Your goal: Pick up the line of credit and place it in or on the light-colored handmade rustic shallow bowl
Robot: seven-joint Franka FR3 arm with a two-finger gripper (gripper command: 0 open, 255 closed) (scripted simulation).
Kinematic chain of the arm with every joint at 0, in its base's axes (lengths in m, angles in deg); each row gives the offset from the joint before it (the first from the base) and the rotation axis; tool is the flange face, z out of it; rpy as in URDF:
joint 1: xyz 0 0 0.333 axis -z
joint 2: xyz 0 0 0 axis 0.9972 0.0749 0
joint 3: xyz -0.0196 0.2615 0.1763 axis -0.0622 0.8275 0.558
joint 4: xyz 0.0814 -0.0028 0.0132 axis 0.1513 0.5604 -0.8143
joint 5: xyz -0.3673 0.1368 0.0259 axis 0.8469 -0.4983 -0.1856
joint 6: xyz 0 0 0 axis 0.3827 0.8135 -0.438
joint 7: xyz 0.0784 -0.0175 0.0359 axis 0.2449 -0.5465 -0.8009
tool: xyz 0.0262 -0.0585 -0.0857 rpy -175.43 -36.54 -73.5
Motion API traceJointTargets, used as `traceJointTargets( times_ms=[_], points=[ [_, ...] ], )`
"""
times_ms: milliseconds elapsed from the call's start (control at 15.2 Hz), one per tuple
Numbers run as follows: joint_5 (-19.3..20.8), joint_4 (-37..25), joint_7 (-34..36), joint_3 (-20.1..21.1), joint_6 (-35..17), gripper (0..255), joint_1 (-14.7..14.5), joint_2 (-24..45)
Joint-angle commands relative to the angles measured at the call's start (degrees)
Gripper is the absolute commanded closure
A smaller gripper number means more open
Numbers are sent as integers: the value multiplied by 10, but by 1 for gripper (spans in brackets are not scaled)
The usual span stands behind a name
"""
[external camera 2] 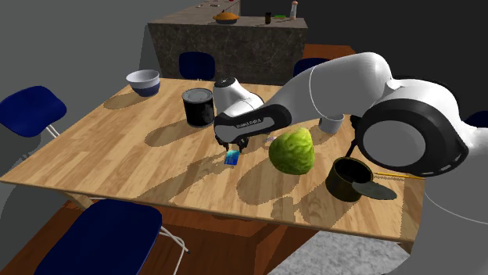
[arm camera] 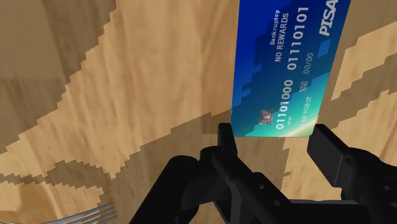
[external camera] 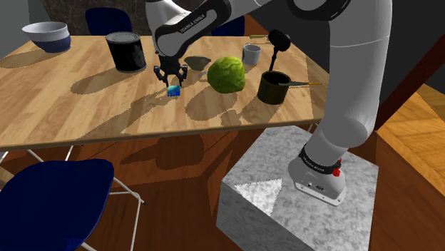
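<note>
A blue bank card with white lettering is held flat, face up, between my gripper's two black fingers, which clasp its near end. In the shoulder view the gripper points down over the middle of the wooden table, with the card held at its tips just above the wood. The second exterior view shows the same card under the gripper. A small shallow grey bowl sits just behind the gripper. A deeper white bowl with a dark underside stands at the far corner.
A black can, a green leafy head, a black saucepan and a grey cup stand around the gripper. A fork's tines lie on the wood. Blue chairs ring the table.
</note>
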Motion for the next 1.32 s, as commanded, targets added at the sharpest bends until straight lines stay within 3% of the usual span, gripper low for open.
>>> traceJointTargets(
  times_ms=[0, 462, 1254],
  points=[
    [0, 1, 0, 0, 1, 255, 0, 0],
    [0, 0, 0, 0, 1, 255, 0, 1],
    [-17, -39, -19, 7, 76, 255, 3, -36]
  ],
)
